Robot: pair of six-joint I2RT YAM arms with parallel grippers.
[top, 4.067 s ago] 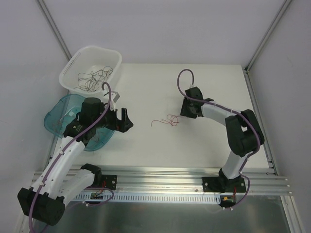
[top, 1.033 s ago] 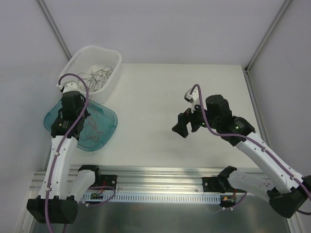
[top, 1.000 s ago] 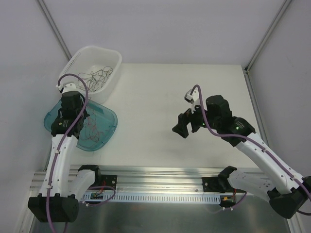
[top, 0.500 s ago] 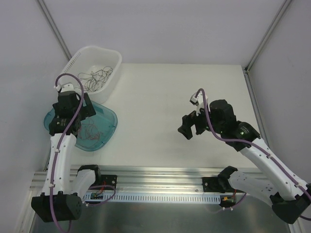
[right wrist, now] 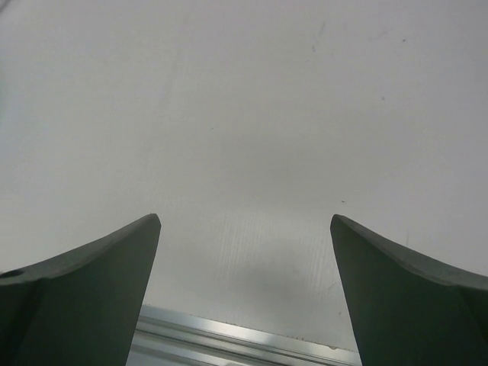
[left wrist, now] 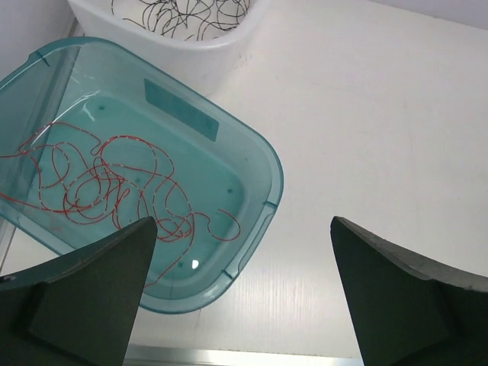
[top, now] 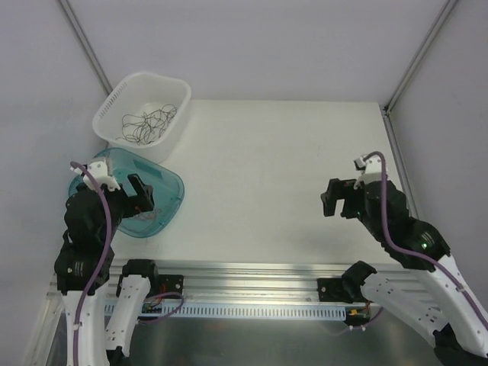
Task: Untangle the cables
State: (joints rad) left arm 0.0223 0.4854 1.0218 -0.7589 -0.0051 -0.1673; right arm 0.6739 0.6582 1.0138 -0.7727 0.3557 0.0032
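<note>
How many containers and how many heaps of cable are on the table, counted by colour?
White basket: 1
Teal tub: 1
Dark cable heap: 1
Red cable heap: 1
Total: 4

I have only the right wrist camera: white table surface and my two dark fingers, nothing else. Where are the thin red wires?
Observer: The thin red wires lie loose inside the teal translucent plastic tub, on the left arm's side.
Operator: And the dark ones?
Observer: The dark grey wires are in the white plastic basket, just behind that tub.
Operator: Is the left gripper holding anything?
Observer: No, the left gripper is open with nothing between its fingers.
</note>
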